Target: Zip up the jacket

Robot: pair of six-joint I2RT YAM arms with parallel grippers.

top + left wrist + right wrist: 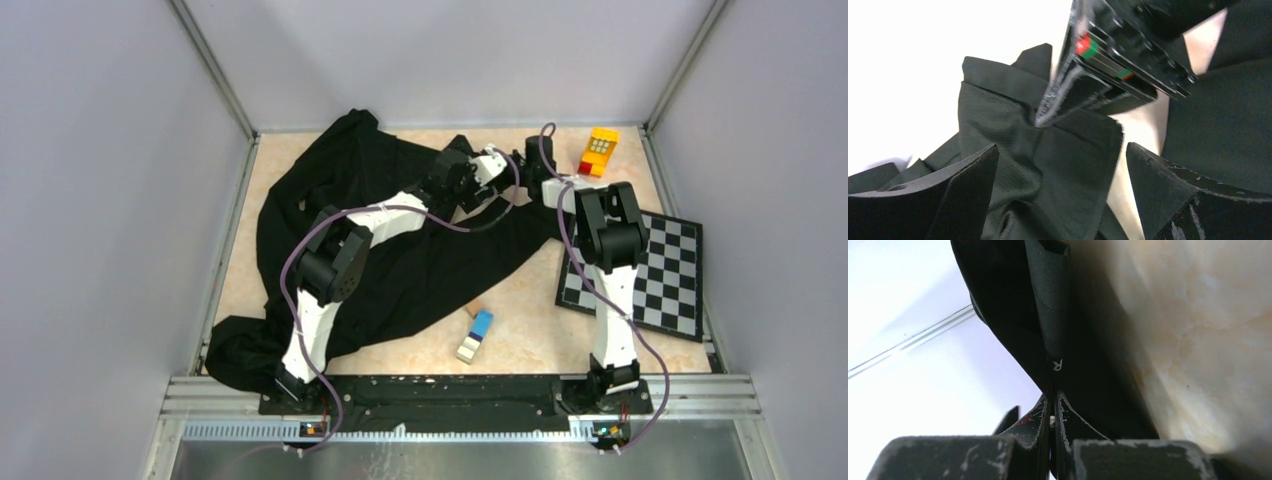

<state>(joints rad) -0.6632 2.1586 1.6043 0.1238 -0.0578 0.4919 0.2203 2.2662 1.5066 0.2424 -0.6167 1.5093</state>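
Nearest, left of the board [650,270]: blue block [478,333], loose, out of play. Further in, also left of the board, jacket [400,270] sprawled and rumpled, one sleeve trailing toward the arm bases. Over its far part, left gripper [1063,170] spread wide around a fabric flap, gripping nothing. Just beyond, right gripper [1053,405] clamped tight on a thin jacket edge. Past the board, yellow toy [600,152]. Likely trouble: thin edge slipping out under a pull, or slack cloth bunching into the zip with only one side pinned.
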